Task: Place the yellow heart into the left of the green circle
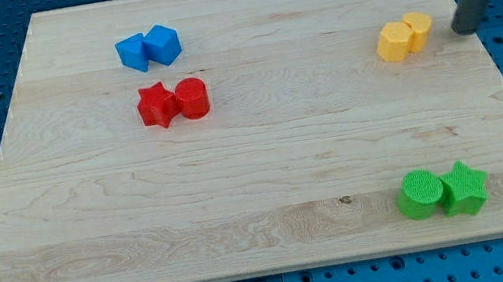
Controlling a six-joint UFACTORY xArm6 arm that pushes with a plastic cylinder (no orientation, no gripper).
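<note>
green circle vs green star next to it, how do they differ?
Shape: the green circle is a round cylinder; the green star has points.
Position: the green circle lies toward the view's left, the green star toward the view's right, nearer the board edge.
Shared: same green, similar height, touching each other near the view's bottom right. My tip is far from both, by the yellow blocks.

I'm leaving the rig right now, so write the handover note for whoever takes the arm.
Tip: my tip sits near the view's top right, just right of the two yellow blocks, apparently not touching them.
Job's things: the two touching yellow plastic blocks; which is the heart I cannot tell. The green plastic circle lies at the view's bottom right, touching the green plastic star on its right.
Done: nothing; the yellow blocks lie far above the green circle.
Left: push the yellow heart down the wooden board to the green circle's left.
</note>
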